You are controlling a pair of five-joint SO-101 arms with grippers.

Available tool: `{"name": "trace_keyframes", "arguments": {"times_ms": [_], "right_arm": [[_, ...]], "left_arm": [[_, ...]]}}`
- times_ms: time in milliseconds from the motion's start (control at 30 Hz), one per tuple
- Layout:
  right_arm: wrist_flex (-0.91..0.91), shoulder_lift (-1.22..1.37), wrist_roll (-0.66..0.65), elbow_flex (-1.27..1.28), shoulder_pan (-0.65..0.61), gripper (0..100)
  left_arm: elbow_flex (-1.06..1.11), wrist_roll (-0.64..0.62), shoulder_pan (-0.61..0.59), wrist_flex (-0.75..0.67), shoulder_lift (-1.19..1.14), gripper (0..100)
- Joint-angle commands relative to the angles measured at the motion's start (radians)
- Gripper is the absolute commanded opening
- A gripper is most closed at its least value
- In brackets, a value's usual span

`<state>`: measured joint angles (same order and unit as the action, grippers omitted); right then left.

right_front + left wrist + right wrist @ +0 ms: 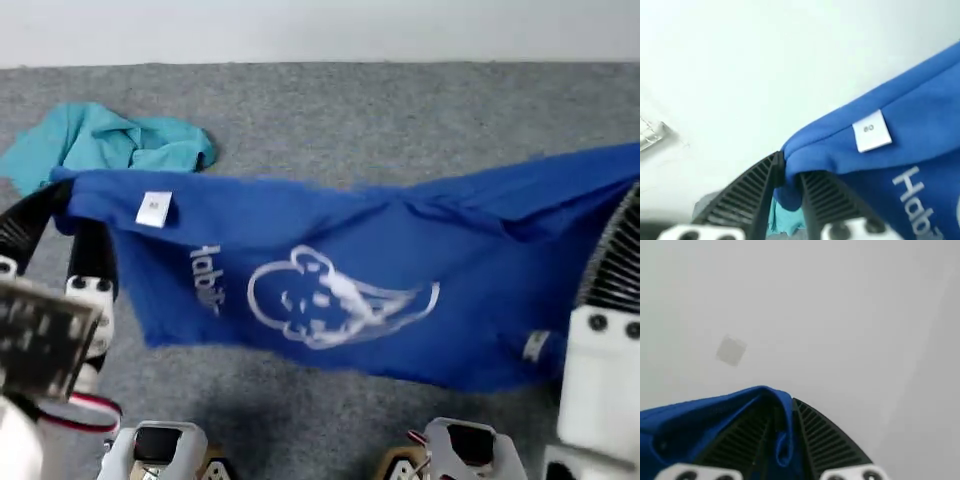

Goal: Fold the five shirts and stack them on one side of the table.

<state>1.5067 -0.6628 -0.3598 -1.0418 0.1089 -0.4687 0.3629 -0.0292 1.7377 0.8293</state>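
And the blue shirt (400, 260) is stretched out above the bench (400, 110), left claw (785, 170) and right claw (782, 410) each clamped on an end. Not folded yet; teal shirt (110, 140) lies crumpled far left. Early going, I'd say.

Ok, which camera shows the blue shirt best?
The high view: the blue shirt is held spread wide, its printed front showing. The left wrist view shows a corner with a white tag pinched in the left gripper; the right wrist view, a fold in the right gripper.
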Motion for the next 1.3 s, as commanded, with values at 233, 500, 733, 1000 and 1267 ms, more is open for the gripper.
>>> {"name": "trace_keyframes", "arguments": {"times_ms": [233, 500, 733, 1000, 1267], "right_arm": [[-0.018, 0.004, 0.012, -0.063, 0.012, 0.9], [-0.059, 0.015, 0.012, -0.077, 0.012, 0.9], [-0.048, 0.015, 0.009, 0.018, 0.012, 0.9], [-0.16, 0.064, 0.006, 0.247, 0.012, 0.9], [-0.044, 0.065, 0.006, 0.181, 0.005, 0.9]], "left_arm": [[-0.05, -0.009, -0.011, 0.008, 0.054, 1], [-0.044, -0.009, -0.011, -0.014, 0.098, 1], [-0.008, -0.017, -0.011, -0.008, 0.002, 1], [-0.087, -0.043, -0.011, -0.021, -0.227, 1], [-0.159, -0.044, -0.011, 0.015, -0.252, 1]]}}
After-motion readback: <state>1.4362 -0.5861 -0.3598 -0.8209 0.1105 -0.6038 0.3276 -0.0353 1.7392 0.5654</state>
